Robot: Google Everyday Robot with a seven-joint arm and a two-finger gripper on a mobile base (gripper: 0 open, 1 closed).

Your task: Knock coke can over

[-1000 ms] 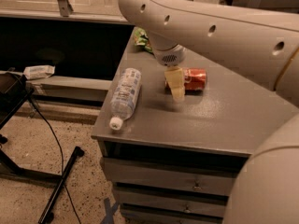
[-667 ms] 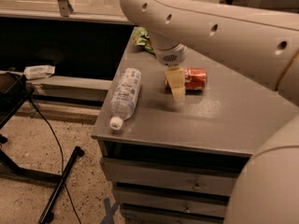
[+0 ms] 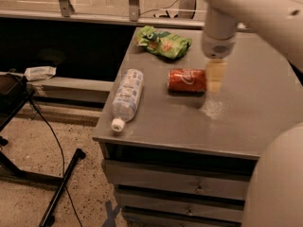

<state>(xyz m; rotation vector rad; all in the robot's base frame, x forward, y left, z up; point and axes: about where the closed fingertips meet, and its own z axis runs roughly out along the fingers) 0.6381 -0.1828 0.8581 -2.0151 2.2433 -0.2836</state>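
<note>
Nearest, one water bottle (image 3: 127,98) lay on its side by the front-left edge of the bench (image 3: 189,124). Behind it, one coke can (image 3: 187,80) lay toppled mid-bench. The end effector (image 3: 215,77) hung just beside its right end, wide or narrow I could not tell. A stray nudge from there might have set the round can rolling toward the edge. Farthest lay one green snack bag (image 3: 163,42).
</note>
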